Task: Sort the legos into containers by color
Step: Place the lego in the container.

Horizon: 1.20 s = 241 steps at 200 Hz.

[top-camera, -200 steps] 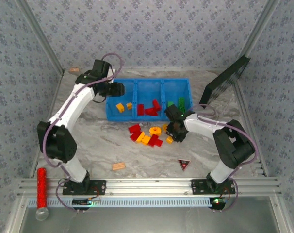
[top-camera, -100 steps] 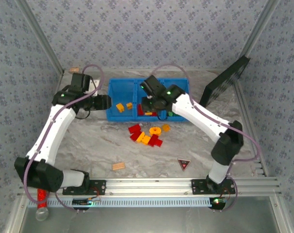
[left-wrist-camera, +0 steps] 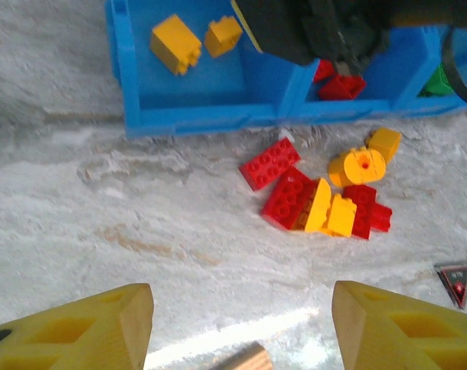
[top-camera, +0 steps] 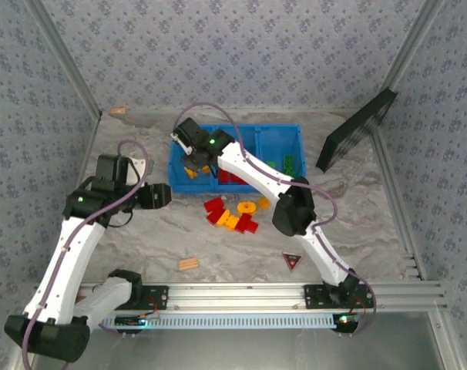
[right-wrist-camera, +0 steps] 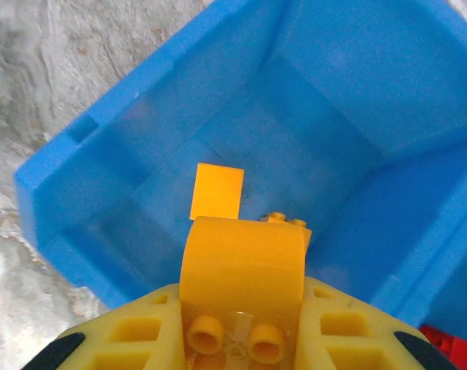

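Yellow lego (right-wrist-camera: pixel 241 262), clamped in right hand (right-wrist-camera: pixel 237 343) (over blue bin (right-wrist-camera: pixel 357 69))

A lab-style robot test booth; patterned wall panels (top-camera: pixel 241 54) box in a marbled surface (top-camera: pixel 164 239); an aluminium rail (top-camera: pixel 241 294) edges the near side.

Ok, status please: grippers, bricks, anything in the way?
Right gripper shut on yellow brick over left compartment. Left gripper open. Red and yellow bricks loose on table. Nothing blocking.

wooden piece (left-wrist-camera: pixel 245 359): cut by bottom edge | red legos (left-wrist-camera: pixel 337 85) (middle compartment (left-wrist-camera: pixel 391 73)): partly behind right arm (left-wrist-camera: pixel 310 31)
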Motion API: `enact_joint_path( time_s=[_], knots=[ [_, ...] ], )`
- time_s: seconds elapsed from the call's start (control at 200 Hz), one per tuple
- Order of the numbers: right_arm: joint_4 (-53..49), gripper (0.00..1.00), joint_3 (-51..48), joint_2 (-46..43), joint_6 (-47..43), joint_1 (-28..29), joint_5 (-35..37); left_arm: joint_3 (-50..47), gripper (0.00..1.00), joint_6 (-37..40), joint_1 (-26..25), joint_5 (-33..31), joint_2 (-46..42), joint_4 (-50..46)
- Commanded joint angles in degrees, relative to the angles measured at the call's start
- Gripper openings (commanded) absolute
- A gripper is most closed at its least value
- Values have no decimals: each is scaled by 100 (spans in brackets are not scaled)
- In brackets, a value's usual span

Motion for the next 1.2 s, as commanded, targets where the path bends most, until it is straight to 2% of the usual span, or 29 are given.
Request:
enact_joint_path(
  time_s=[0.0,0.255,0.395,0.625,0.805,0.989,1.199],
  knots=[
    [244,25,36,168,-581,39,249,-215,64,-273,12,388,-283,-91],
    [573,26,-156,563,-909,109,442,-361,64,-441,14,587,-397,-261],
    [661,28,-158,732,-937,139,318,-399,65,-563,14,666,-462,-270],
    [688,37,-206,799,-865,166,185,-496,67,-685,-134,499,-384,-376],
    [852,44,-402,575,-1018,206,342,-936,68,-1117,-1060,100,-397,212],
    [906,51,-586,317,-1077,227,350,-999,70,-1351,-2268,-569,235,773],
    [1159,53,-1134,-413,-808,127,180,-750,69,-1335,-2993,-854,1030,1266]
  ],
)
